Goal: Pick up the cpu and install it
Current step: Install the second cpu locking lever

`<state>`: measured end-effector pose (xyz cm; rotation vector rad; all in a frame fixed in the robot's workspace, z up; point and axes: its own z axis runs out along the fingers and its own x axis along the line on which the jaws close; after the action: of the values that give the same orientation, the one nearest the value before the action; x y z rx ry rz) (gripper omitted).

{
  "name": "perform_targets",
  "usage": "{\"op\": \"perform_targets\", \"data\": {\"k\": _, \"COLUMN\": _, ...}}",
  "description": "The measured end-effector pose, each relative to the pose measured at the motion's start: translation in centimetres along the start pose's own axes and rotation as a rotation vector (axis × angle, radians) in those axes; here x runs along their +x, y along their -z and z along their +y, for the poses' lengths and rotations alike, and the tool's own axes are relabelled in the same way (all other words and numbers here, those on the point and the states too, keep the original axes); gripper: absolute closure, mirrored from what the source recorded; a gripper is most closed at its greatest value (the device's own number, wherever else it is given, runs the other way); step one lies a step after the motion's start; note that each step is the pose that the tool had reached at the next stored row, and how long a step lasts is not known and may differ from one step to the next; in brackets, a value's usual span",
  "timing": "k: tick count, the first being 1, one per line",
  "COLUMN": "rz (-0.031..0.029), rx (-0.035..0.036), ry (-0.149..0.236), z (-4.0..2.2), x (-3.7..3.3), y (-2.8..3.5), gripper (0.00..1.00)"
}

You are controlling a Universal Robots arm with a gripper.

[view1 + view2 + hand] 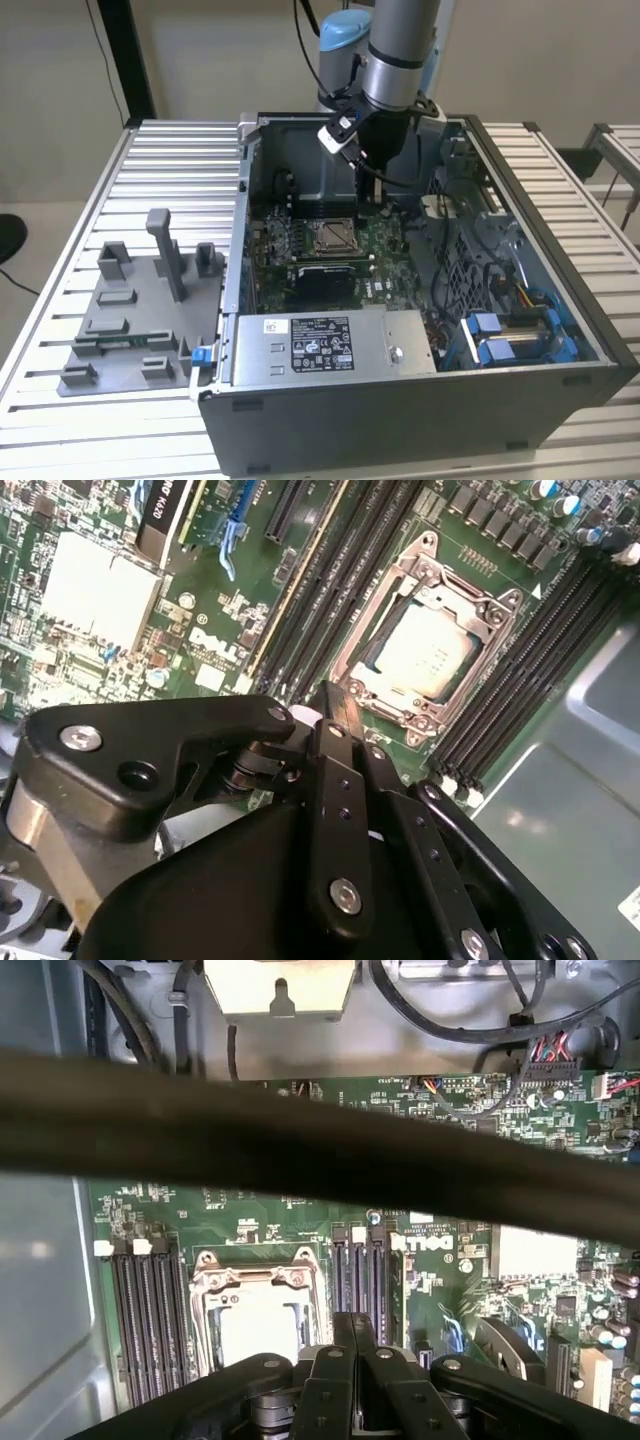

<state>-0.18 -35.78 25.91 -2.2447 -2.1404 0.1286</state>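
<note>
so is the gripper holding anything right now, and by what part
Nothing is held. The gripper is shut and empty above the motherboard; the cpu sits in its socket.

Blurred cable [320, 1155] crosses first wrist view; hand [352, 1332] hides cpu [262, 1325] edge.

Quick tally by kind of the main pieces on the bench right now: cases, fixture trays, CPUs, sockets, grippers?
Computer case: 1
Grey fixture tray: 1
Socket: 1
Cpu, lying in the socket: 1
Gripper, above the motherboard: 1
Total: 5
</note>
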Motion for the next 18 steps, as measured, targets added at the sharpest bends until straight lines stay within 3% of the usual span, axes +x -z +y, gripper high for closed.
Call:
{"op": "perform_targets", "data": {"k": 5, "rz": -0.0006, "rx": -0.0001, "ry": 0.0, "z": 0.42, "x": 0.36, "y": -0.85, "gripper": 1.0}}
{"op": "perform_targets", "data": {"k": 12, "rz": -0.0004, "rx": -0.0002, "ry": 0.0, "z": 0.54, "x": 1.5, "y": -2.09, "gripper": 1.0}}
{"op": "perform_targets", "data": {"k": 18, "rz": -0.0005, "rx": -0.0001, "ry": 0.0, "z": 0.42, "x": 1.51, "y": -3.06, "gripper": 1.0}}
